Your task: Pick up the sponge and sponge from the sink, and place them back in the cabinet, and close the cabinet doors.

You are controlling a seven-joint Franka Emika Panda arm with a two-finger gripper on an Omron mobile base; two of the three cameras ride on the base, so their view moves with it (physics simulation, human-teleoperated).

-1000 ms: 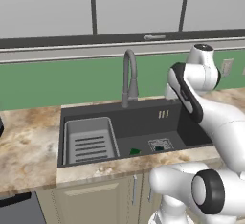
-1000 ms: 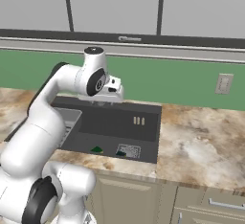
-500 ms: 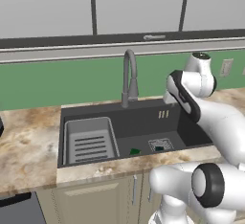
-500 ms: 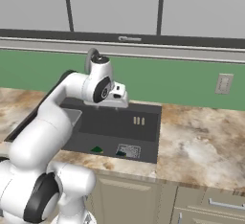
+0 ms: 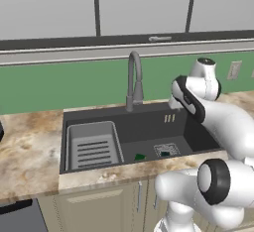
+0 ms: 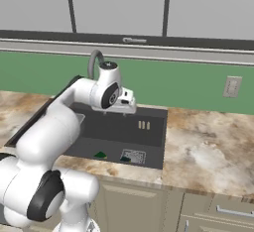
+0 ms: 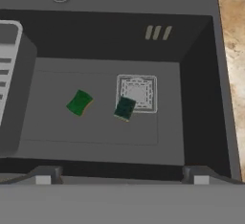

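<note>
dark matte sink [image 7: 201, 98], ribbed grey rack [image 7: 9, 74], 2 green rect. sponges [image 7: 79, 102]

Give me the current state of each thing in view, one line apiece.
gripper: open, empty, above the sink.
lighter green sponge: flat on the sink floor, untouched.
darker green sponge: on the sink floor, overlapping the drain's corner.
sink: both sponges inside.
rack insert: seated in the sink.
faucet: no water seen running.
</note>
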